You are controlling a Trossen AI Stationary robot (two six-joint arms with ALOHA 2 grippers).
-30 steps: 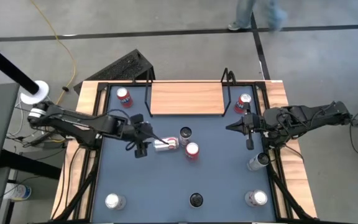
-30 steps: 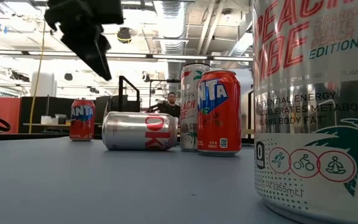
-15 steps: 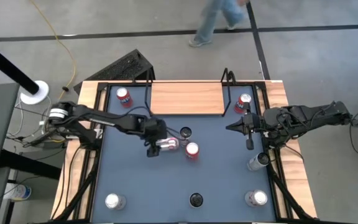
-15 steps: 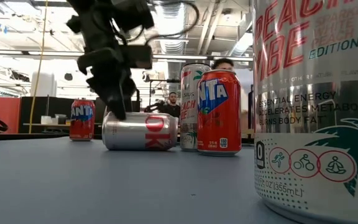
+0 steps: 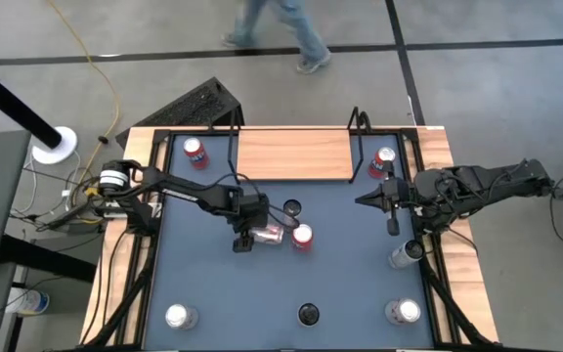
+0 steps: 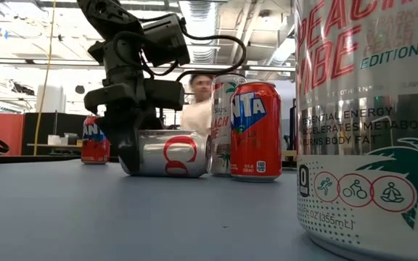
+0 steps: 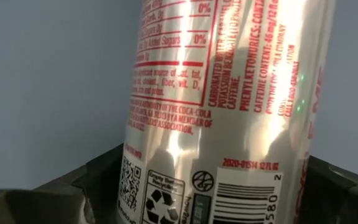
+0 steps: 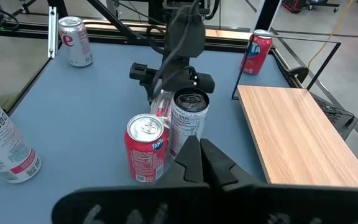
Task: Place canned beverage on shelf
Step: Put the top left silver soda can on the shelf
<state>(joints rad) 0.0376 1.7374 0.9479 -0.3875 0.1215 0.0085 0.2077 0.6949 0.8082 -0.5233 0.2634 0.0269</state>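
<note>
**Grasping the fallen can**

The left gripper [image 5: 246,235] is set down wide over the silver can [image 6: 171,154], which lies on its side on the table [image 5: 213,284] between the fingers, not yet clamped; the jaws are best closed squarely across the can's middle, so that it cannot roll or slip out; the red can [image 5: 302,237] and the dark can [image 5: 291,208], just beyond, are to be left untouched; the shelf [image 5: 293,154] stands farther off, bare; the right gripper [image 5: 383,200] waits closed, well apart.

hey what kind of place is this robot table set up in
Probably a robotics lab or workshop in an industrial hall. The low view shows exposed ceiling ducts in an open room, the high view a bare concrete floor with a yellow cable beside the table.
</note>
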